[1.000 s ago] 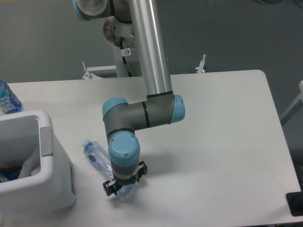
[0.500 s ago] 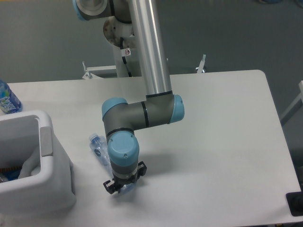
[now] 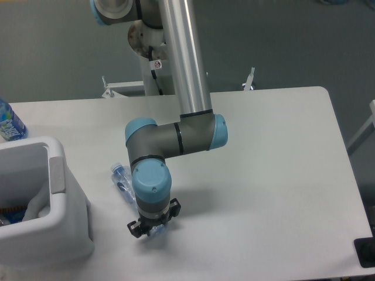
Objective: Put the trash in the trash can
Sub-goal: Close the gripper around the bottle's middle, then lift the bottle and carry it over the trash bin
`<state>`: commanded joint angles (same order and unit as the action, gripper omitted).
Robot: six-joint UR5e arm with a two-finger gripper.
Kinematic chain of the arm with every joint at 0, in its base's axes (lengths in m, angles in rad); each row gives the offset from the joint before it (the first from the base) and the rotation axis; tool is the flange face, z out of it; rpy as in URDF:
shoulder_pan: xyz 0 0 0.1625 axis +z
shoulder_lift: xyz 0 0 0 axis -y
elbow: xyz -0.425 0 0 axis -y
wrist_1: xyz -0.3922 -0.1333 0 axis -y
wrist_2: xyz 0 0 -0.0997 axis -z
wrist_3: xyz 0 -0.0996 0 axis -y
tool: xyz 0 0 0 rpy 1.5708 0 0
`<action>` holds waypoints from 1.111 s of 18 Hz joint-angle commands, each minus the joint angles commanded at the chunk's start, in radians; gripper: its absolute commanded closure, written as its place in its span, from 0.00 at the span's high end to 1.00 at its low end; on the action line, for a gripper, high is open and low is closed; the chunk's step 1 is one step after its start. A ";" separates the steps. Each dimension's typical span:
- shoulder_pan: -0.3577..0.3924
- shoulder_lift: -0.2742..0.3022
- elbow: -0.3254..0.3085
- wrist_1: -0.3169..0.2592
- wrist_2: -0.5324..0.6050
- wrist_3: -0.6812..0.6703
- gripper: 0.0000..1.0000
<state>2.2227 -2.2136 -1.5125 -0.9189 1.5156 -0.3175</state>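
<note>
gripper low at the near table edge, fingers closed around the crushed bottle's lower end (wrist hides the middle) | cap end pokes out up-left, just right of the trash can | contents of the can hard to make out | far left: labelled bottle, cut off by the frame

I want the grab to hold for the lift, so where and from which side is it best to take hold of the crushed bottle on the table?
Probably from straight above, across the crushed bottle's flattened body near its lower end. It lies flat and diagonal, cap toward the trash can, so its narrow width is what fits between the fingers. The gripper is already there, wrist pointing down, apparently shut on that end; the view can't confirm a firm hold.
</note>
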 joint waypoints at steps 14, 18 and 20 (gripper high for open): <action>0.117 0.173 0.250 0.193 -0.067 0.003 0.55; 0.106 0.256 0.256 0.241 -0.067 0.005 0.55; 0.094 0.290 0.258 0.244 -0.067 0.006 0.55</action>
<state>2.3164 -1.9238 -1.2548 -0.6750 1.4481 -0.3114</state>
